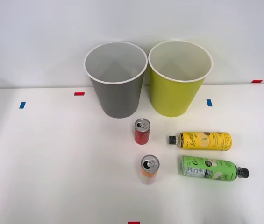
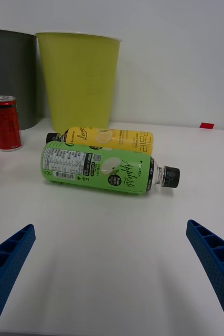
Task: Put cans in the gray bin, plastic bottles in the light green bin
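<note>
In the front view we see a tall gray round bin with a white rim [image 1: 116, 81] just beside a matching lime-green bin [image 1: 179, 79] at the back of the white tabletop [image 1: 52, 158]. In front of them a small red can [image 1: 142, 131] and a small orange can [image 1: 149, 169] stand upright. To their right a yellow-labelled plastic bottle [image 1: 202, 140] and a green-labelled plastic bottle [image 1: 212, 168] lie on their sides, black caps pointing opposite ways.

In the right wrist view we see our right hand [image 2: 112, 273] released, its blue ribbed fingers [image 2: 214, 262] spread wide above the tabletop, near the green-labelled bottle, grasping nothing.
</note>
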Robot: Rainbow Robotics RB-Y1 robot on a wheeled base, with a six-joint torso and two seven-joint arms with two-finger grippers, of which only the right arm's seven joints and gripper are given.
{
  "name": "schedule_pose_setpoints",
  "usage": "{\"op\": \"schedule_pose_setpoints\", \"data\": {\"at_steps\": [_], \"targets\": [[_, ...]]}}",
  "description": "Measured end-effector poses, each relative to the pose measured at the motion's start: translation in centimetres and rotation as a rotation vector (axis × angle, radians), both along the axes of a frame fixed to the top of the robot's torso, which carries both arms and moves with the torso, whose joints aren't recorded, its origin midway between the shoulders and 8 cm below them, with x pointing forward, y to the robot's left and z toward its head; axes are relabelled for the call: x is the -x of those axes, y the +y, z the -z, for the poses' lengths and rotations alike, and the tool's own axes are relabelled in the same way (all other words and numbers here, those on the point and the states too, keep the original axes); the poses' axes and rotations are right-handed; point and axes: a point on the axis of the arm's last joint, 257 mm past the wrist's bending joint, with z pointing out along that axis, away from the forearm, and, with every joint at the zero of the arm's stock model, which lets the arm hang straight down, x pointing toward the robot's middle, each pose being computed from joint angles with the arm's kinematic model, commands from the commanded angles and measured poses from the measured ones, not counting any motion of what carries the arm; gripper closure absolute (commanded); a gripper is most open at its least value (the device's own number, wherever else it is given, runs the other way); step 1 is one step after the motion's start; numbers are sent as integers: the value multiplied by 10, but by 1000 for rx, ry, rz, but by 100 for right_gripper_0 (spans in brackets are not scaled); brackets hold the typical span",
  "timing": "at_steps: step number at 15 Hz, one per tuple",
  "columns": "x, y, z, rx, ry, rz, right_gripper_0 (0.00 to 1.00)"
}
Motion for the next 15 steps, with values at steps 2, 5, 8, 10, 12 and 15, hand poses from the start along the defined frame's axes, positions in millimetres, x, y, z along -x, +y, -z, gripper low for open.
{"op": "schedule_pose_setpoints", "data": {"at_steps": [2,5,8,10,12,15], "targets": [[0,0,0,0,0,0,0],[0,0,0,0,0,0,0],[0,0,0,0,0,0,0],[0,0,0,0,0,0,0],[0,0,0,0,0,0,0],[0,0,0,0,0,0,0]]}}
